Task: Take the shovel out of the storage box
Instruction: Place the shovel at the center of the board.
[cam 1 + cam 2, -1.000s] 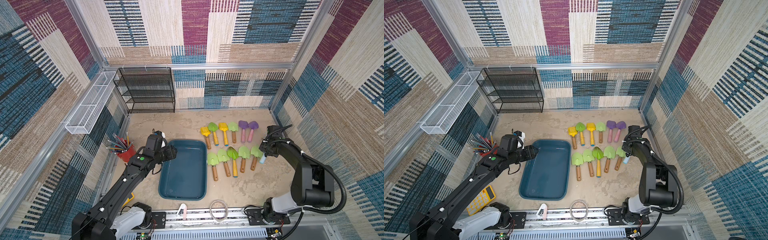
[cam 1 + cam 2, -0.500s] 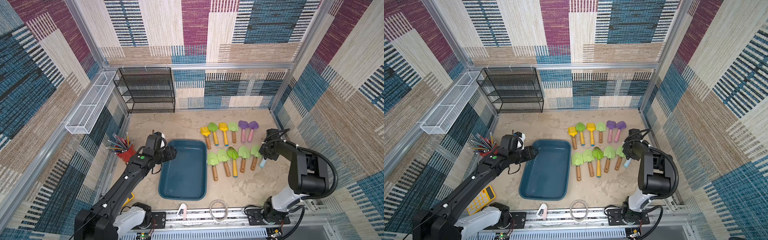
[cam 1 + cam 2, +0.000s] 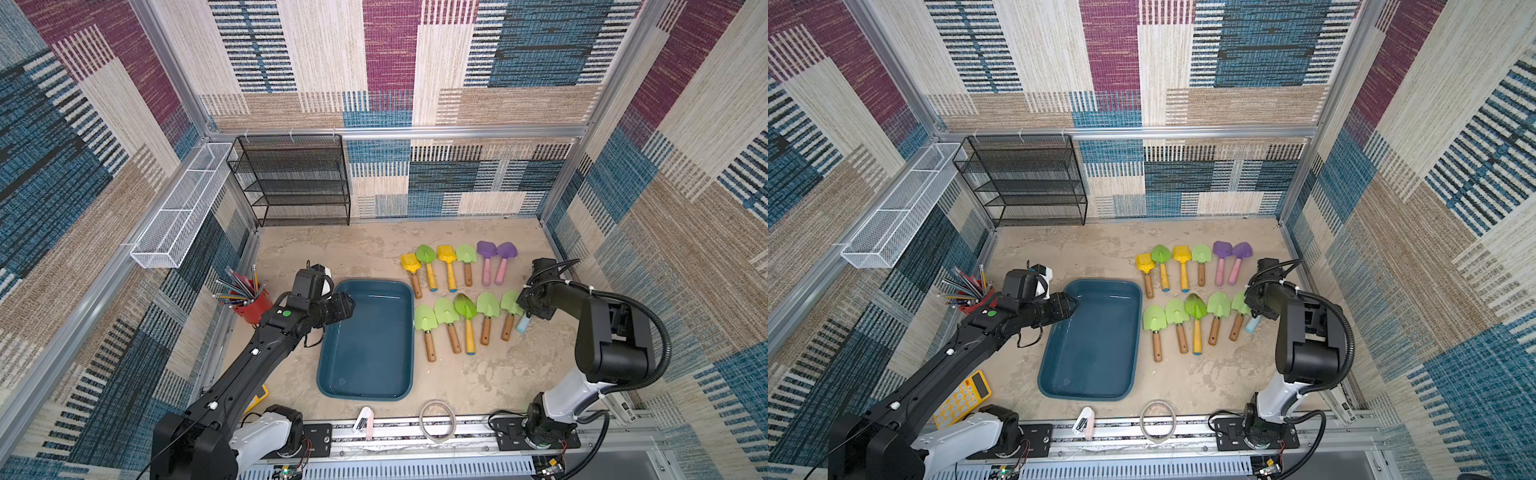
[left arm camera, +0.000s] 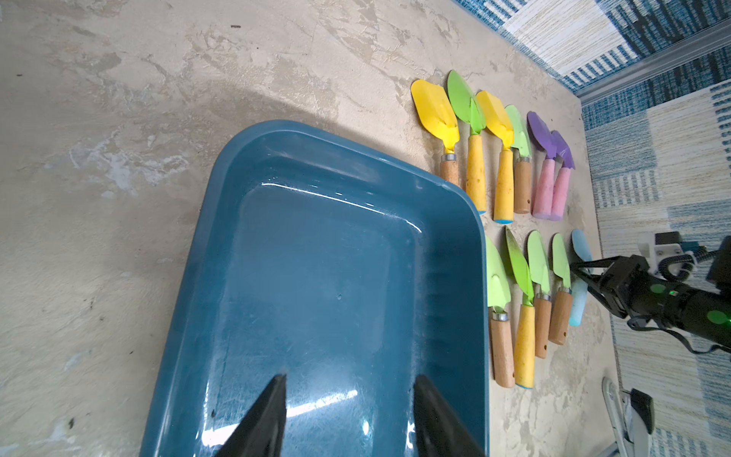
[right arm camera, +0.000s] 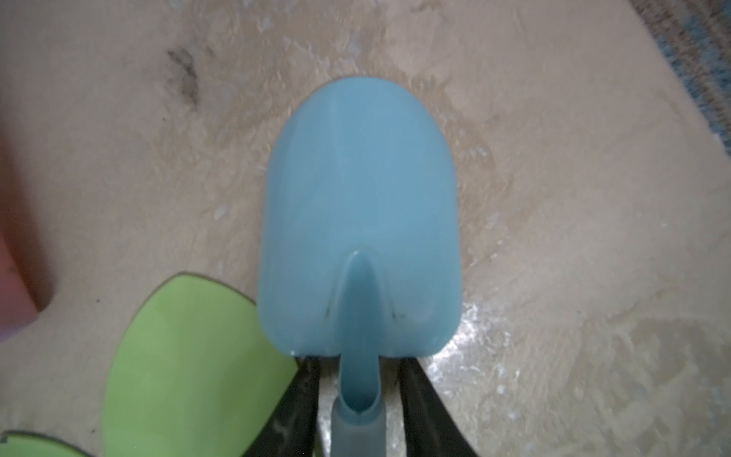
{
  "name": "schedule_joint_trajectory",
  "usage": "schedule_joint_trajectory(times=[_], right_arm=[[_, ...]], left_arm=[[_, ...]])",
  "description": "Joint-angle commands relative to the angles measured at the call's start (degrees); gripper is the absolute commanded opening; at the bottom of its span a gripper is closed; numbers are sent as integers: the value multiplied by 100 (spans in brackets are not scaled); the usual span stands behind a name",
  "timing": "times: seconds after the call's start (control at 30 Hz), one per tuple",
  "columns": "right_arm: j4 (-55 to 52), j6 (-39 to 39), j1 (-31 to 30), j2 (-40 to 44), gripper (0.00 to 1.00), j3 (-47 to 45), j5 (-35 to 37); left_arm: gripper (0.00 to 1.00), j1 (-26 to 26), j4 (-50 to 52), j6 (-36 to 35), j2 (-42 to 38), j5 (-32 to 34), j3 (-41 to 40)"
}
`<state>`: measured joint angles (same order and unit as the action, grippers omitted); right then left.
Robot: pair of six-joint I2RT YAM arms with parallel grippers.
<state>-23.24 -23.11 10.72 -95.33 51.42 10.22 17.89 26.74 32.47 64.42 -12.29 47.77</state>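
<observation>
Right gripper point(image 5: 359, 362): your jaws stand slightly apart, straddling the neck of the blue shovel point(image 5: 360, 205) with a gap on either side. The shovel lies flat on the counter point(image 3: 374, 249), just beside a green shovel point(image 5: 190, 356) at the end of the near row and well apart from the box point(image 3: 368, 340); your right arm is folded, elbow high, wrist low over the counter. Left gripper point(image 4: 350, 380): your jaws stand apart with nothing between them, over the box's far left corner, the arm stretched out long from its base.
</observation>
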Motion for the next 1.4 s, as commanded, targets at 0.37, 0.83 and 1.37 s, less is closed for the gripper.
schedule_joint_trajectory(times=[0.37,0.83,1.37], right_arm=[[213,-129,-18,1798,60,-412,-613],[1941,-387,-284,2463,84,-932,-1206],[3584,212,-852,1594,99,-1303,100]], left_arm=[[71,-5,199,70,284,601,203],[87,-176,-290,163,548,1639,295],[99,-920,-2085,-939,766,3096,-467]])
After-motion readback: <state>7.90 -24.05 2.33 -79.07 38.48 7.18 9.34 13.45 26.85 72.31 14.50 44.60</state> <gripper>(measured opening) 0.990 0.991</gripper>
